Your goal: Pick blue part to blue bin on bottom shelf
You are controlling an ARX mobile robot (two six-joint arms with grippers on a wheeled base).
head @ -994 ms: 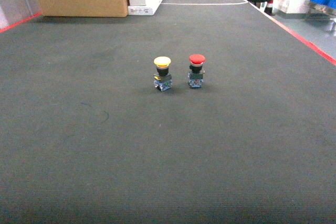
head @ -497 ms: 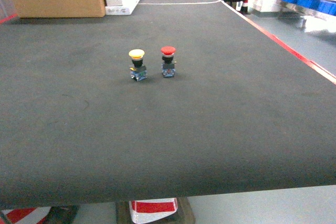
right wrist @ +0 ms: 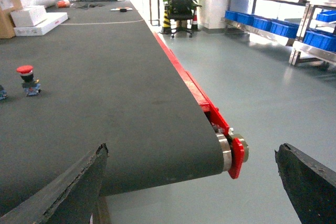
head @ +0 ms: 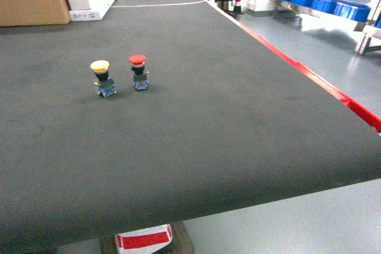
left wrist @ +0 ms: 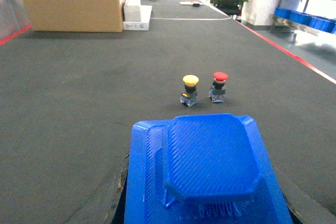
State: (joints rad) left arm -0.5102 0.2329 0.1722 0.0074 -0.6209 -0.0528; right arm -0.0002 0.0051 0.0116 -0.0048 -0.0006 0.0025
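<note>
We carry the blue part (left wrist: 210, 171) pinched in our left jaws, right jaws spread empty, heading for the far-right shelf (head: 321, 5) holding blue bins.

No readable writing anywhere in view.

The cardboard box (left wrist: 73, 3) shows a pale label on its right side, the white boxes (left wrist: 135, 14) beside it carry marks too blurred to make out, and the two push buttons (head: 119, 74) on the belt bear no legible label.

push-buttons: 2 (yellow (head: 100, 66), red (head: 137, 60)) | blue part (left wrist: 207, 169): 1 | cardboard box (left wrist: 73, 3): 1
</note>
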